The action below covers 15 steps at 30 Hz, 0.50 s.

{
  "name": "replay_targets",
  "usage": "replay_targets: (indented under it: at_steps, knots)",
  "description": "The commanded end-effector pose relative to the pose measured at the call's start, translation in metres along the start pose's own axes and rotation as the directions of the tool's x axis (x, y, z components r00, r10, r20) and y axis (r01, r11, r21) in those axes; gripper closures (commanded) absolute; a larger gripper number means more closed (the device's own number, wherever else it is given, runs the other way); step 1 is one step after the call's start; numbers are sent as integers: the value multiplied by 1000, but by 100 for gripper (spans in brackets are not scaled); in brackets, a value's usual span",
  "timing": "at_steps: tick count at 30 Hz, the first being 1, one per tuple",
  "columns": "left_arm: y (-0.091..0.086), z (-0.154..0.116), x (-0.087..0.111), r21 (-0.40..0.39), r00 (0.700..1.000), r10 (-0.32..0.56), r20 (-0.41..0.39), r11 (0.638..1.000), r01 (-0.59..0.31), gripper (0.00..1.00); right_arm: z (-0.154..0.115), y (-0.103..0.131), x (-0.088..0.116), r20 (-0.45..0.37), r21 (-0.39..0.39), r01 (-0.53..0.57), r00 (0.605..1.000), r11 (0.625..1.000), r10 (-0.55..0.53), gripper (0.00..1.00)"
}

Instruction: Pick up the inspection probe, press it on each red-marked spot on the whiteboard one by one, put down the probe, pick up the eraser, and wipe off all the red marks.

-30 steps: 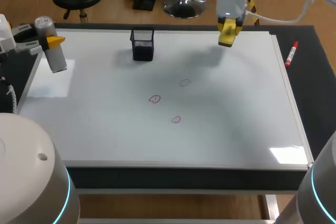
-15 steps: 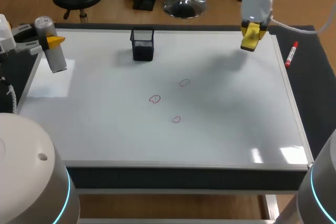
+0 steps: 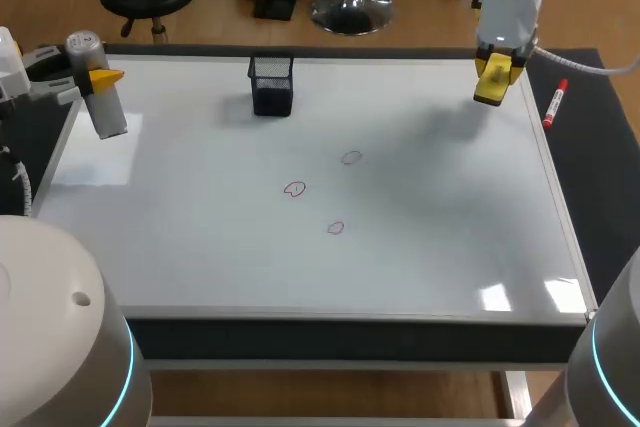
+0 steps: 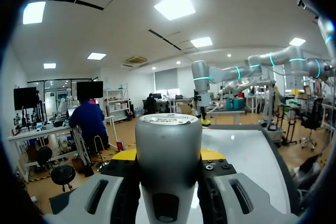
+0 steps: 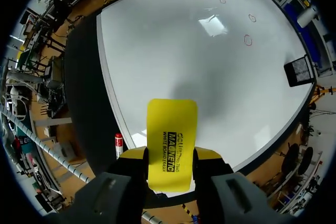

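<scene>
Seen from the head view: right gripper (image 3: 497,67) clamped on the yellow eraser (image 3: 489,90), raised above the far right corner of the whiteboard (image 3: 200,247). Left gripper (image 3: 100,80) at the whiteboard's left edge, closed on the grey inspection probe (image 3: 106,112). Three red marks (image 3: 294,189) near the whiteboard's middle, unwiped. Black mesh pen cup (image 3: 271,84) on the whiteboard's far side; red marker (image 3: 555,104) off the whiteboard's right edge on the dark worktop (image 3: 610,177).

Shown by the right wrist view: both yellow fingers pressing the eraser (image 5: 171,142) from two sides, its printed face up, and its shadow on the whiteboard (image 5: 173,40) below. Marker (image 5: 118,145) partly cut off behind the gripper (image 5: 170,155).

Shown by the left wrist view: the probe's (image 4: 168,150) round top, filling the space between the fingers (image 4: 126,155). Fingertips mostly hidden behind the probe; only yellow slivers visible. Red marks not visible there.
</scene>
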<state>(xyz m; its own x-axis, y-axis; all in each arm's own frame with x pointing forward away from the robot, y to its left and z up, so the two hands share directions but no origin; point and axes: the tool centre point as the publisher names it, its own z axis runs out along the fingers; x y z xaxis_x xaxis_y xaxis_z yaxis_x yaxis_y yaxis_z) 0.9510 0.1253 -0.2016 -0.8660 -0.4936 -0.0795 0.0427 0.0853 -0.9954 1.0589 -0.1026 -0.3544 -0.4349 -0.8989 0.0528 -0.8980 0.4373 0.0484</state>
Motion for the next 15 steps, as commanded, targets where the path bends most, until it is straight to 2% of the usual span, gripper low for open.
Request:
replay_targets:
  at_steps: [1, 15]
  knots:
    - [0, 0, -1, 2, 1000, 1, -1, 1000, -1, 100, 3, -7, 2, -4, -11, 12, 1000, 1000, -12, 100]
    - [0, 0, -1, 2, 1000, 1, -1, 1000, -1, 100, 3, -7, 2, -4, -11, 12, 1000, 1000, -12, 100]
